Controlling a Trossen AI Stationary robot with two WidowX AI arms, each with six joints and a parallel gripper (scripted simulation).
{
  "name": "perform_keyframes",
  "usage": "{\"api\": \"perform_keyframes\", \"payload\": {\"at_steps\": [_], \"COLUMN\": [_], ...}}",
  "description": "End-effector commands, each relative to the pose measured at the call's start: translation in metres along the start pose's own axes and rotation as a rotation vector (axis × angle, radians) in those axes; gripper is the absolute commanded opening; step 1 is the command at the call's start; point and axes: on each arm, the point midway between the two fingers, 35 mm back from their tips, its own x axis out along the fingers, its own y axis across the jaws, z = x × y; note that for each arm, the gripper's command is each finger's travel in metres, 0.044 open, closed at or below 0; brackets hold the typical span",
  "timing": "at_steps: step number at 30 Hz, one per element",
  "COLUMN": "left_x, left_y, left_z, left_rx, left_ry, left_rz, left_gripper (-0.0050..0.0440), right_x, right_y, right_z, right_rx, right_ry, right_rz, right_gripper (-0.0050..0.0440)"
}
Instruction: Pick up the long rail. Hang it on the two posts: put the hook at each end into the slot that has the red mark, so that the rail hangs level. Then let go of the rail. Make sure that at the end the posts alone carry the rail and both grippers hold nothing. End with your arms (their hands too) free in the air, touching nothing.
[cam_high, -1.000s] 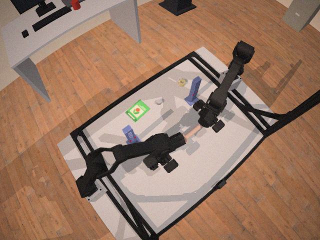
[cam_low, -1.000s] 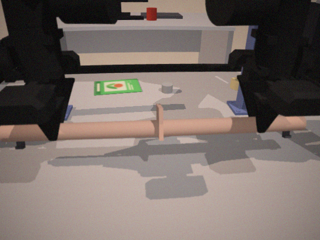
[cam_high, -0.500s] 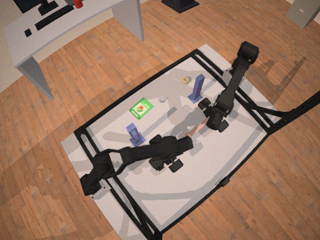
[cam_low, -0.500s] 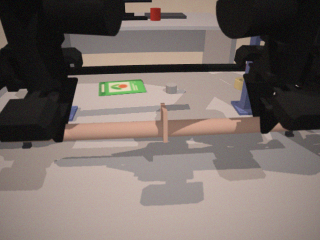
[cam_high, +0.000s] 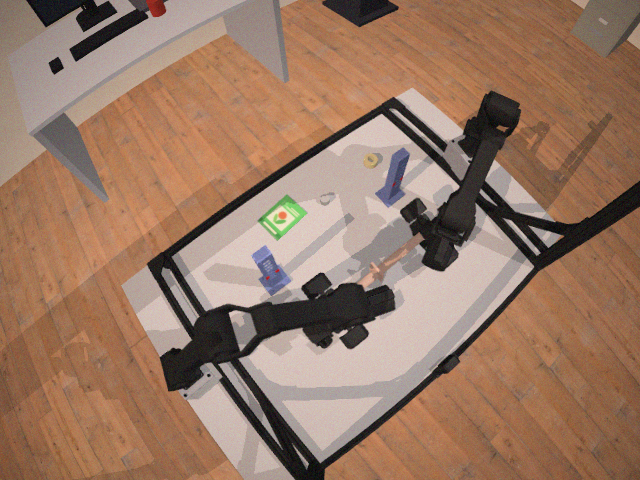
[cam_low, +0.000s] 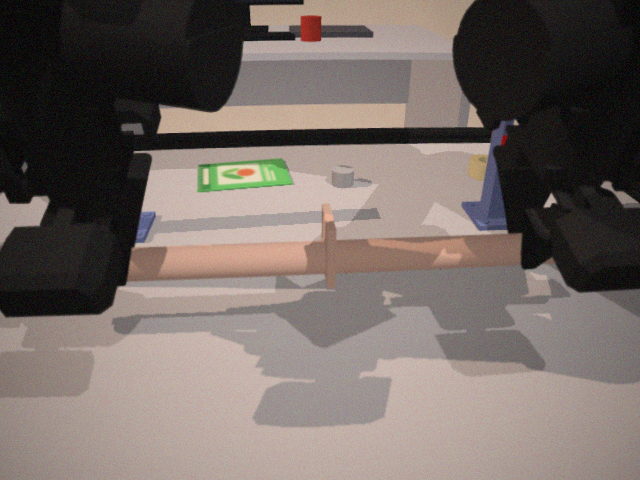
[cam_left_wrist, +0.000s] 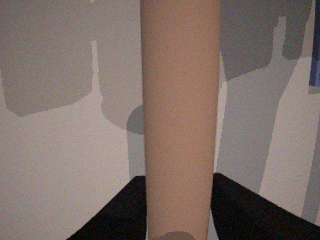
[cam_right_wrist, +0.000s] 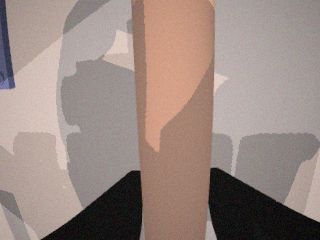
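Smooth, round and salmon-coloured, the long rail (cam_high: 393, 259) (cam_low: 232, 260) (cam_left_wrist: 181, 100) (cam_right_wrist: 175, 100) hangs above the pale table (cam_high: 341, 361) (cam_low: 310, 449), off the blue posts. Left gripper (cam_high: 336, 310) (cam_low: 124, 264) (cam_left_wrist: 179, 180) and right gripper (cam_high: 428, 235) (cam_low: 524, 251) (cam_right_wrist: 174, 180) both pinch it.
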Motion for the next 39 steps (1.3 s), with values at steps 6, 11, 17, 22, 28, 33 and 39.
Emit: {"api": "perform_keyframes", "payload": {"at_steps": [6,11,17,22,28,33,39], "left_x": [0.0,-0.001,-0.001,0.0,0.0,0.0,0.007], "left_y": [0.003,0.005,0.006,0.007,0.009,0.01,0.012], "left_z": [-0.001,-0.001,-0.001,-0.001,-0.001,-0.001,-0.001], "left_rx": [0.001,0.002,0.004,0.003,0.003,0.004,-0.006], "left_ry": [-0.005,-0.004,-0.001,-0.005,-0.006,-0.004,0.015], "left_rz": [-0.095,-0.137,-0.173,-0.224,-0.271,-0.322,-0.318], "left_gripper": [0.0,0.0,0.0,0.0,0.0,0.0,0.0], "right_x": [0.0,0.0,-0.001,0.0,0.0,0.001,0.0], "right_y": [-0.003,-0.005,-0.006,-0.007,-0.009,-0.01,-0.01], "right_z": [0.001,0.0,0.0,0.0,0.0,0.0,0.0], "right_rx": [-0.001,-0.002,-0.004,-0.002,-0.002,-0.004,-0.012], "right_ry": [-0.009,-0.007,-0.005,-0.009,-0.01,-0.008,-0.025], "right_rz": [0.092,0.134,0.17,0.221,0.268,0.319,0.316], "right_gripper": [0.0,0.0,0.0,0.0,0.0,0.0,0.0]}}
